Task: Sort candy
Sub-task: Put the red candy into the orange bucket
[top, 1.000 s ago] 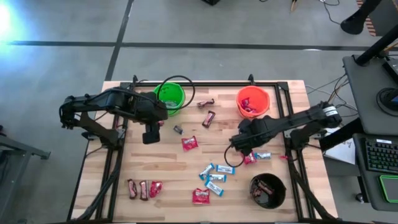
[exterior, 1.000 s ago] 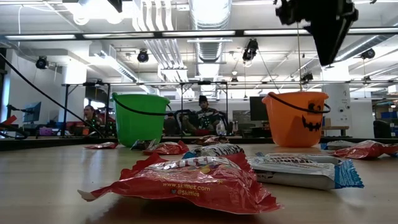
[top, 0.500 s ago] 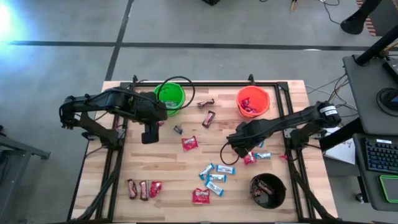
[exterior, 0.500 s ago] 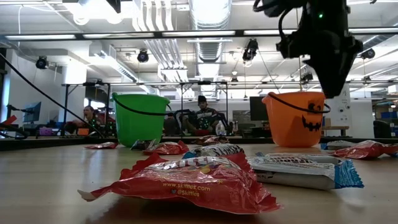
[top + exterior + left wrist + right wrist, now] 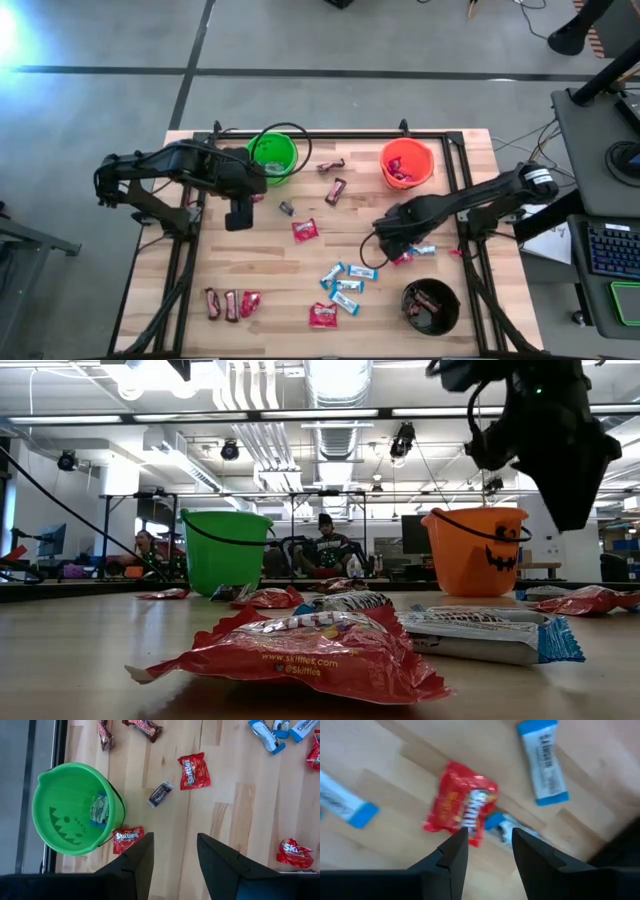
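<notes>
Right wrist view shows you the right gripper point(image 5: 489, 852) with its two dark fingers point(image 5: 452, 862) parted and nothing between them; it hangs above the wood, touching no sweet. Directly ahead of the gap lies a red packet point(image 5: 461, 809), partly covering a blue-and-white bar point(image 5: 504, 826). Another blue-and-white bar point(image 5: 545, 765) lies just beyond to one side, and a third point(image 5: 347, 805) to the other side, both apart from the fingers.

From the high view, your right gripper point(image 5: 392, 240) sits between the orange bucket point(image 5: 407, 163) and the black bucket point(image 5: 430, 306), with the red packet point(image 5: 403, 258) just beside it. A cluster of blue-and-white bars point(image 5: 345, 283) lies near it, toward the table's middle. Behind the arm, the table's edge rail point(image 5: 470, 215) runs close, so your open wood is toward the centre.

Your left gripper point(image 5: 172, 857) also stands unclenched and empty, fingers point(image 5: 137, 865) apart over bare wood. A red packet point(image 5: 127, 839) lies just beside one fingertip, touching the foot of the green bucket point(image 5: 70, 810), which holds one wrapped sweet. A small dark bar point(image 5: 160, 794) and another red packet point(image 5: 194, 771) lie farther ahead, with clear board between them and the fingers. From above, this gripper point(image 5: 238, 212) hangs near the green bucket point(image 5: 272, 155), close to the table's left rail point(image 5: 190, 250).
</notes>
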Controlling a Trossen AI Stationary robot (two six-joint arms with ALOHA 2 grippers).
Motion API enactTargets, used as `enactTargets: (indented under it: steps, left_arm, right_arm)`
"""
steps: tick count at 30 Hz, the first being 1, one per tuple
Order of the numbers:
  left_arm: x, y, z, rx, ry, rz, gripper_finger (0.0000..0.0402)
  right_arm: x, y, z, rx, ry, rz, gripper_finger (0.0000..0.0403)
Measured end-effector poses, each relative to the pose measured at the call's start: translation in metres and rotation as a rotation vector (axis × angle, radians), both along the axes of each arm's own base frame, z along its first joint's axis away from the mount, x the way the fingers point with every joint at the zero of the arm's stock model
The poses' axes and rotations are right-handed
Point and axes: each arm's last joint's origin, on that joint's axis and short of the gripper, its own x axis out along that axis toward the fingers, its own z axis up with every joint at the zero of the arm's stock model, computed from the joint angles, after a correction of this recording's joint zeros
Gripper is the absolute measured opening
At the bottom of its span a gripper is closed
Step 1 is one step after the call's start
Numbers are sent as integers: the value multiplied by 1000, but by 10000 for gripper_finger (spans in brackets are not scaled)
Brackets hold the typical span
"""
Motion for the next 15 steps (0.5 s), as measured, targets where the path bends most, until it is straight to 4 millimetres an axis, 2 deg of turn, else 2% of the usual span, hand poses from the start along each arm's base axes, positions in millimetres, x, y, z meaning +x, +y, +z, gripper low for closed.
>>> enactTargets:
  steps: [7,15]
  left_arm:
    - [-2,0,-1,6,6,-16,132]
    - [-2,0,-2,6,9,-15,132]
  right_arm:
    - [-2,0,17,36,-165,-54,146]
    - [-3,0,9,1,-155,-38,146]
